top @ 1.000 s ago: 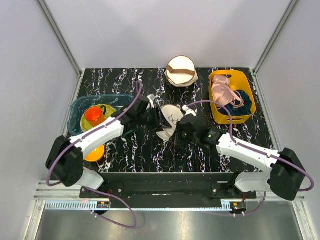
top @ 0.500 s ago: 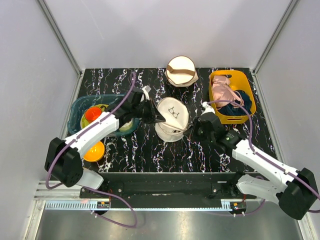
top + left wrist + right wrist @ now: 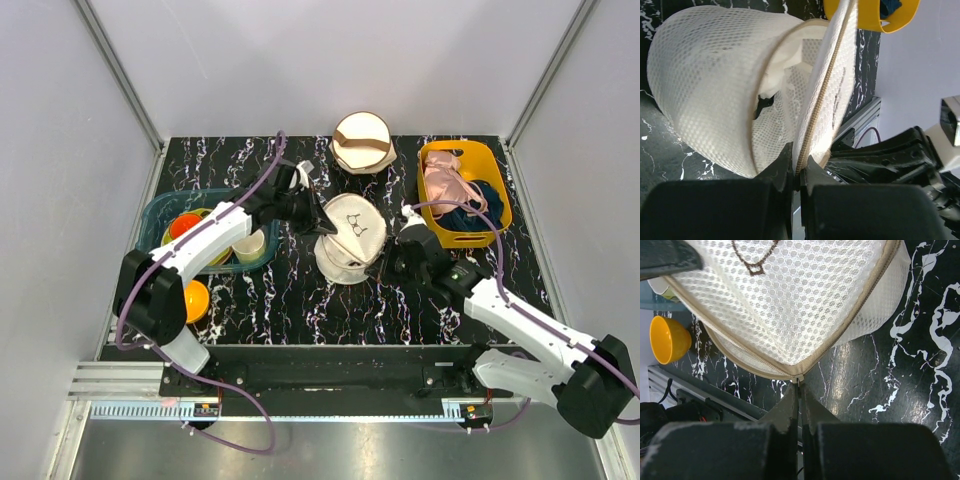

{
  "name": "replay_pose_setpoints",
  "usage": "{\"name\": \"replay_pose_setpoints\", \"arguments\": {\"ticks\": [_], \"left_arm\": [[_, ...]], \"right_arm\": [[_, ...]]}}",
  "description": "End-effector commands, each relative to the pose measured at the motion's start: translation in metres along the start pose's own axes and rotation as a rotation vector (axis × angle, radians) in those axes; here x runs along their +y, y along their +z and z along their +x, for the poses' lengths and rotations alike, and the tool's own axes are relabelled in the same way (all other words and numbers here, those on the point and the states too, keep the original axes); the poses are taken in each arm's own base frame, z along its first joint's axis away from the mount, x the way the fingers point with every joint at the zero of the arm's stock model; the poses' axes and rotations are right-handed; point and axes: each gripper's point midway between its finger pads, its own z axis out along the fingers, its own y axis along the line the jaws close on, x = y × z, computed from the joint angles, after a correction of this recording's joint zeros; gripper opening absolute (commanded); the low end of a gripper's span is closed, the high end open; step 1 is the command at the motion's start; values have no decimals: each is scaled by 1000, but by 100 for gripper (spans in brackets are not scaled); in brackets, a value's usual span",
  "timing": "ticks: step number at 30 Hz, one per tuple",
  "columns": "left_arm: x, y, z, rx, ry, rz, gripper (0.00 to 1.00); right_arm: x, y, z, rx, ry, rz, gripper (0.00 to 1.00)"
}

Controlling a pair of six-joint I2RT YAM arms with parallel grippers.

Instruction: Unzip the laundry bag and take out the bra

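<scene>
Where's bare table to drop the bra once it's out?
Back-left corner, between teal tray and brown-banded round bag; also the front strip below the laundry bag, between the arms. Crowded: centre, where left hand and right hand grip it, and beside the yellow bin.

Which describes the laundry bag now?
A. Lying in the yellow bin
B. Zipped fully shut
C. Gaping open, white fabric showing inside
C: the left wrist view shows the laundry bag gaping open on the table, with white fabric visible inside.
</scene>
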Motion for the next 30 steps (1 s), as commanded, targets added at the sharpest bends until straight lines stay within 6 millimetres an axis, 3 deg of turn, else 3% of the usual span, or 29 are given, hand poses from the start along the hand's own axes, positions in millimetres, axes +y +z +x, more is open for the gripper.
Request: {"name": "replay_pose_setpoints", "arguments": {"ticks": [1, 8, 13, 16, 17, 18, 19, 24, 26, 30], "left_arm": [[-54, -32, -52, -208, 149, 87, 0], [-10, -37, -52, -185, 152, -59, 0], [-6, -33, -46, -151, 144, -46, 0], [-15, -33, -44, -148, 152, -15, 0], [-19, -34, -43, -150, 159, -12, 0], [-21, -35, -42, -153, 167, -9, 0], [-21, -34, -41, -150, 171, -10, 0], [-27, -27, -33, -122, 205, 9, 0], [-38, -25, -26, -117, 241, 23, 0], [-70, -29, -19, -144, 377, 26, 0]], "right_arm": [[-23, 0, 16, 52, -23, 105, 0], [-66, -14, 9, -5, -41, 275, 0], [-73, -19, 4, -2, -25, 292, 0], [-59, -19, 2, 28, -42, 245, 30], [-51, -22, -5, 23, -64, 224, 56], [-49, -24, -9, 19, -75, 227, 63], [-52, -27, -10, 24, -81, 252, 66], [-37, -54, -53, -115, -109, 277, 73], [-32, -69, -66, -174, -97, 275, 74], [-45, -105, -96, -358, -48, 364, 75]]}}
